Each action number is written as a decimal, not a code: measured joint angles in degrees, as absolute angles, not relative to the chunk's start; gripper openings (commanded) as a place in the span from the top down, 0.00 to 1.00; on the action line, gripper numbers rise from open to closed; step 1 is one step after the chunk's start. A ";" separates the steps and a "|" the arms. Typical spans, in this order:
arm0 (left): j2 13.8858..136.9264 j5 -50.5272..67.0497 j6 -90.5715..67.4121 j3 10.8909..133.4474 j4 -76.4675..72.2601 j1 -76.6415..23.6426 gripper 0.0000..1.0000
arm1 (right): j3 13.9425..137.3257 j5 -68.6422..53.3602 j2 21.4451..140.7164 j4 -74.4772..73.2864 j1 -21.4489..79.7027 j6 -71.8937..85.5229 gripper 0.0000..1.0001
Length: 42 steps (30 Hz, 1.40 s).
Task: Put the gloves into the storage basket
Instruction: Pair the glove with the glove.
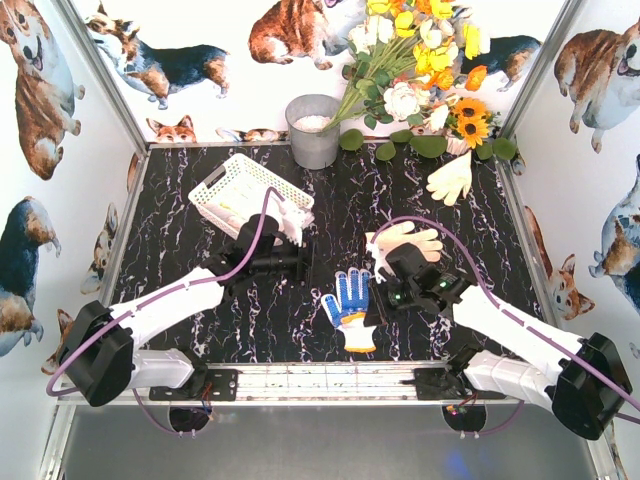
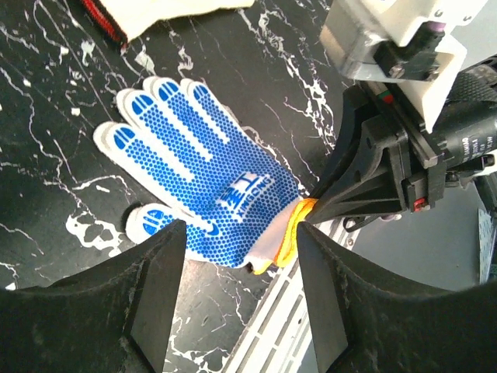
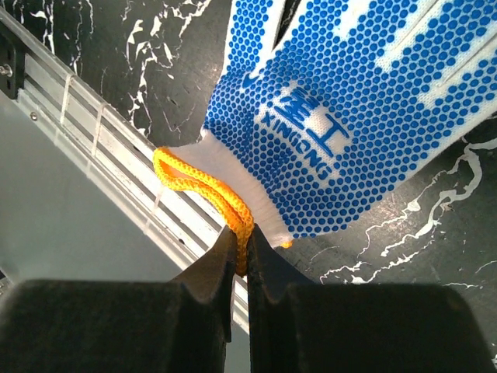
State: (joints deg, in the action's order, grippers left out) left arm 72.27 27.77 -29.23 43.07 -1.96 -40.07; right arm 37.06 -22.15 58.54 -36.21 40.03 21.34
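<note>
Gloves lie scattered over the black marbled worktop, and only one of them is being handled. The left arm and right arm reach in from the near edge towards the middle.

The white storage basket sits at the back left, turned at an angle. Just behind it is a grey bucket, with a spray of flowers leaning out from the back wall beside it.

Something white shows against the basket's near right corner; I can't tell what it is, or whether it hangs over the rim. One cream glove lies right of centre, just beyond the right arm's wrist. Another lies at the back right, near the leaves.

The blue-and-white glove is flat on the worktop near the front rail, well apart from the basket, with its fingers pointing away from the arms.

The left gripper hangs over that glove with its jaws spread and nothing between them. The right gripper has its jaws clenched on the glove's orange cuff trim, nipping a fold of it at the tips.
</note>
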 measured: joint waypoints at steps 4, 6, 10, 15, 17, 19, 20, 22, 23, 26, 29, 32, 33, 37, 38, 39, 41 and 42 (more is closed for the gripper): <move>72.27 26.98 -30.13 41.54 -1.91 -40.18 0.46 | 36.27 -21.58 58.52 -36.23 40.14 22.15 0.98; 72.27 26.22 -30.89 41.19 -1.98 -40.40 0.46 | 35.97 -21.06 58.52 -36.23 40.14 22.85 0.92; 72.60 25.26 -32.36 40.95 -2.13 -40.80 0.45 | 35.94 -20.82 58.54 -36.29 40.14 23.92 0.76; 72.71 23.09 -35.11 39.48 -3.44 -41.58 0.45 | 36.01 -20.53 58.26 -37.50 40.14 24.49 0.60; 73.08 22.48 -36.49 38.57 -4.29 -41.85 0.45 | 36.01 -20.45 57.45 -38.15 40.14 24.82 0.57; 74.02 21.74 -37.93 37.78 -4.99 -42.13 0.45 | 36.01 -20.45 56.07 -38.85 40.14 25.08 0.55; 74.54 21.45 -38.59 37.52 -5.17 -42.33 0.45 | 36.03 -20.40 55.27 -39.18 40.14 25.30 0.55; 75.64 20.84 -39.68 37.23 -5.37 -42.85 0.45 | 36.10 -19.99 53.54 -39.64 40.14 25.89 0.54; 76.27 20.62 -40.14 37.23 -5.48 -43.16 0.45 | 36.12 -19.46 52.45 -39.70 40.14 26.28 0.54; 78.76 20.16 -41.34 37.23 -6.26 -43.92 0.45 | 36.12 -17.87 49.34 -39.77 40.14 27.86 0.49; 81.65 20.05 -42.41 37.28 -6.33 -44.58 0.48 | 36.12 -15.53 46.24 -39.81 40.12 30.17 0.43; 83.85 19.99 -43.35 37.32 -6.24 -45.06 0.51 | 36.07 -13.19 44.53 -40.01 39.22 32.91 0.43; 84.40 19.92 -43.64 37.39 -6.26 -45.10 0.52 | 35.99 -12.91 44.45 -39.97 38.50 33.98 0.44; 86.30 19.88 -44.66 37.54 -6.46 -45.15 0.56 | 33.63 -12.64 45.91 -38.92 33.23 38.00 0.48; 86.74 19.90 -44.95 37.54 -6.52 -45.15 0.57 | 32.71 -13.02 46.70 -38.68 31.77 38.94 0.49; 87.09 19.88 -45.19 37.56 -6.63 -45.17 0.57 | 31.83 -13.43 47.48 -38.54 30.37 39.59 0.50; 87.66 19.88 -45.52 37.60 -6.72 -45.17 0.57 | 29.98 -14.26 48.58 -37.71 27.83 41.12 0.51; 87.96 19.86 -45.71 37.60 -6.87 -45.17 0.57 | 28.97 -14.81 48.93 -37.01 26.68 42.00 0.51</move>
State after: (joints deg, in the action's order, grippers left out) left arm 87.96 19.86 -45.71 37.60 -6.87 -45.17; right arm 28.97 -14.81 48.93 -37.01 26.68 42.00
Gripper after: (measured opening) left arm 0.433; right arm 0.503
